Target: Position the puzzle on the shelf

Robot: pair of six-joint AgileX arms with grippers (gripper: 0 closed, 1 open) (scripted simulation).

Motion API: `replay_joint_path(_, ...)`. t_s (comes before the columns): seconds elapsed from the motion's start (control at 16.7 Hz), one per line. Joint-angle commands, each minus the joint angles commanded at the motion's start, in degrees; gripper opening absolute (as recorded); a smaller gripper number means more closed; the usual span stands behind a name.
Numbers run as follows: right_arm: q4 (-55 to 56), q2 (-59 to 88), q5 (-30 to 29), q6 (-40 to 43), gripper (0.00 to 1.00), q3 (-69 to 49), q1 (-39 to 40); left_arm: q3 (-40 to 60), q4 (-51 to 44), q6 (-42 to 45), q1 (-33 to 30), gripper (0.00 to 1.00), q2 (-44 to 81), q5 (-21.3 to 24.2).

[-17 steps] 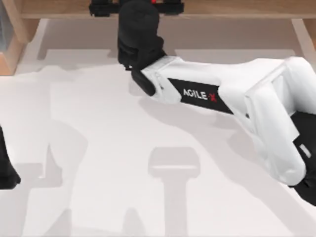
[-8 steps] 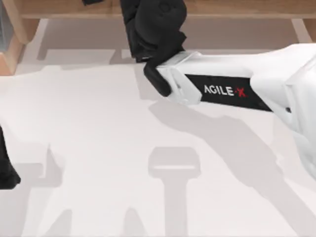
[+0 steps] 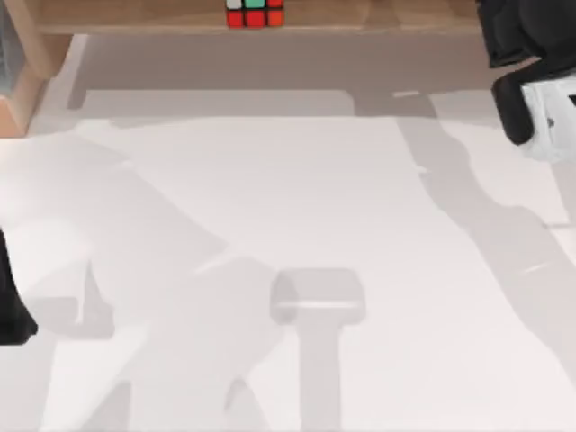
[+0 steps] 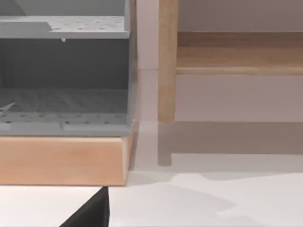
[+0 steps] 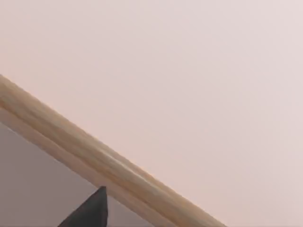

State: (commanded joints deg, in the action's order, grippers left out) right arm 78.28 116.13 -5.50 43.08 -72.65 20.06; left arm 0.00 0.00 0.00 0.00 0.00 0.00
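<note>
Now the puzzle (image 3: 255, 13) sits alone on the shelf (image 3: 378, 15); right arm (image 3: 531, 81) has swung away rightward of it, finger state indiscernible. Left arm (image 3: 11, 301) parked.

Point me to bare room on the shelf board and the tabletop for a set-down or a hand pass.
Shelf: the board lies bare on both sides of the puzzle; its right end is crowded by the right arm. Table: the whole white middle is bare, bordered by the shelf's post at the far left corner, the left arm at the left edge and the right arm at the far right.
</note>
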Motion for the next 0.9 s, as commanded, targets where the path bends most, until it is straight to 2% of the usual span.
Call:
replay_joint_path(0.6, 14.2, -11.2, 28.7, 28.6, 1.0, 32.2, -48.6, 0.0, 0.0, 0.0, 0.0, 1.0, 0.0, 0.0)
replay_joint_path(0.78, 15.9, -10.3, 35.6, 35.6, 1.0, 39.4, -58.9, 0.0, 0.0, 0.0, 0.0, 1.0, 0.0, 0.0)
replay_joint_path(0.9, 16.2, -8.3, 39.5, 39.5, 1.0, 43.2, -62.9, 0.0, 0.0, 0.0, 0.0, 1.0, 0.0, 0.0)
